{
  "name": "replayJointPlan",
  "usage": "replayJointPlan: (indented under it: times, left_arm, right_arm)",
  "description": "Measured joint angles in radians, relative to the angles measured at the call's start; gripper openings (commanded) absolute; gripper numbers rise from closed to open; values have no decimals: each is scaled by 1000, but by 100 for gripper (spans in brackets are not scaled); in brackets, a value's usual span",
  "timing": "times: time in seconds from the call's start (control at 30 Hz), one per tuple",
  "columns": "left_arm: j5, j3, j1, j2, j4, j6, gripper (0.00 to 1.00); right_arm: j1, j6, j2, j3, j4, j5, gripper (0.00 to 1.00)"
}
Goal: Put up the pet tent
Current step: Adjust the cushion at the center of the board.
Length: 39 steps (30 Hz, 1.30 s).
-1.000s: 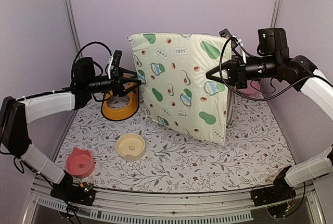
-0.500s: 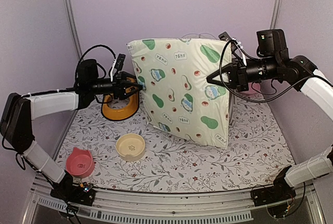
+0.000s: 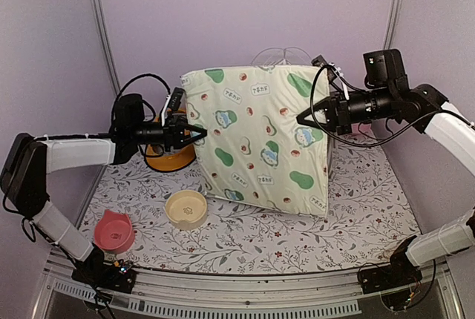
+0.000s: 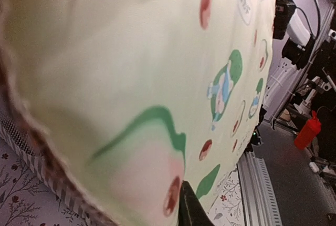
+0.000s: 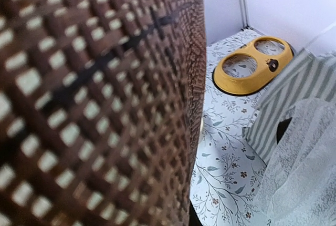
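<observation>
At mid-height, reaching level inward, left fingers (image 3: 191, 130) and right fingers (image 3: 307, 117) pinch the upright cream mat (image 3: 256, 141).

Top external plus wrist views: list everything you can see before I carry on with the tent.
Cream cloth mat printed with green shapes: one, upright at centre, brown woven back.
Grey-and-white striped pet tent with sheer lace: one, behind the mat, mostly hidden.
Yellow double-bowl feeder: one, back left.
Cream round bowl: one, front, left of centre.
Pink eared bowl: one, front left.
Floral table cover: one, white.
Left gripper: black, at the mat's left edge.
Right gripper: black, at the mat's right edge.
</observation>
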Motion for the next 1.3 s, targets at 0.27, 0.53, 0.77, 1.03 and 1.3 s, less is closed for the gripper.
replayJointPlan:
  times: [0.27,0.53,0.77,1.03,1.3]
  left_arm:
    - [-115,-128,-55,-1,31,-138,0]
    - [-339,-173,-142,-1,-82,-253,0]
    - [-433,-188,-166,-3,-134,-299,0]
    - [-489,-195,-175,-43,-181,-287,0]
    - [-508,-181,-188,-43,-225,-254,0]
  right_arm:
    - [-18,122,-18,-197,83,150,46]
    - [-21,311,-157,-622,331,297,71]
    - [-20,484,-248,-879,592,384,75]
    - [-19,605,-348,-1058,772,484,71]
    - [-23,605,-231,-995,846,545,83]
